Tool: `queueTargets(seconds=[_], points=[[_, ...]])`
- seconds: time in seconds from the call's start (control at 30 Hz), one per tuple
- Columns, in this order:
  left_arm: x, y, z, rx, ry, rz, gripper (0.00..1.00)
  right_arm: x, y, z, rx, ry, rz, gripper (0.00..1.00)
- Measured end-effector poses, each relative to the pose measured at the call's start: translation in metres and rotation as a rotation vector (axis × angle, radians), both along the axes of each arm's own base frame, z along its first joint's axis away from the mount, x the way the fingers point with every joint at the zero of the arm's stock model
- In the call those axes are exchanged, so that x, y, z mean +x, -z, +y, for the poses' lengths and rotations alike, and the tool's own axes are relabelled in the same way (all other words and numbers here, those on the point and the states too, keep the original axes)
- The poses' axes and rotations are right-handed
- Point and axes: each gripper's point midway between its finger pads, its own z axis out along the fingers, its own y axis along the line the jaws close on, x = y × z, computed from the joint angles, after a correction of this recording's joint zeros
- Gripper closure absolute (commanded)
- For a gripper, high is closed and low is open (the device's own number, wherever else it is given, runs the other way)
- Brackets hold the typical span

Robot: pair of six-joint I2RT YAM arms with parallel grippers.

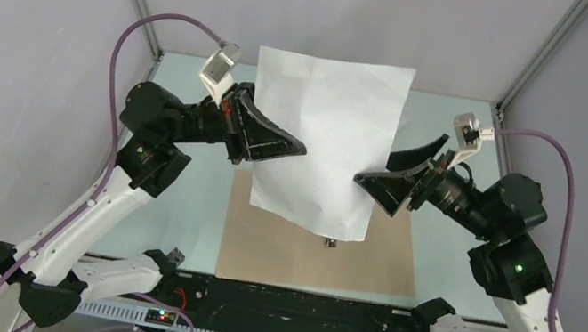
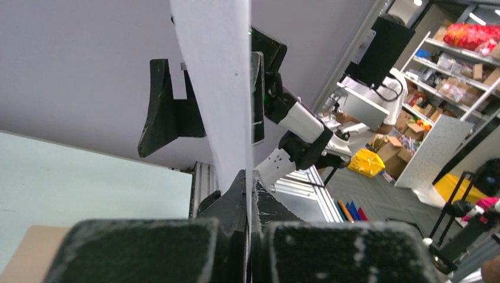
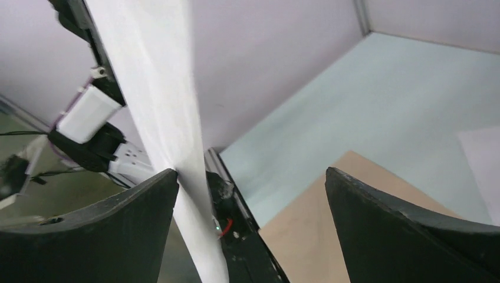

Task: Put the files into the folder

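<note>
While left claw pinches raised sheet | right claw spread, perhaps brushing it | sheet hides folder partly

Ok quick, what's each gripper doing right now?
Left gripper: shut on the paper.
Right gripper: open, holding nothing.

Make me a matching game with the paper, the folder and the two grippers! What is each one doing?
Things:
1. paper sheet
2. folder
3. left gripper
4. right gripper

States:
A. open
B. lying flat on the table
C. held up in the air
D. shut

Pairs: 1-C, 2-B, 3-D, 4-A
</note>
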Motion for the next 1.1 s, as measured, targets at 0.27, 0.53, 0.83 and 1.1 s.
queueTargets(seconds=[0.27, 0.53, 0.83, 1.1], points=[[0.034, 0.01, -0.016, 0.006, -0.072, 0.111, 1.0, -0.001, -0.025, 0.022, 0.141, -0.149, -0.022, 0.08], [0.057, 0.027, -0.023, 0.029, -0.121, 0.187, 1.0, -0.02, -0.038, 0.024, 0.189, -0.211, -0.041, 0.47], [0.075, 0.063, -0.022, 0.066, -0.169, 0.267, 0.21, 0.016, 0.004, 0.03, 0.095, -0.088, 0.088, 1.0], [0.142, 0.205, 0.045, 0.241, -0.623, 0.631, 0.04, 0.079, 0.125, 0.026, -0.143, 0.159, 0.268, 1.0]])
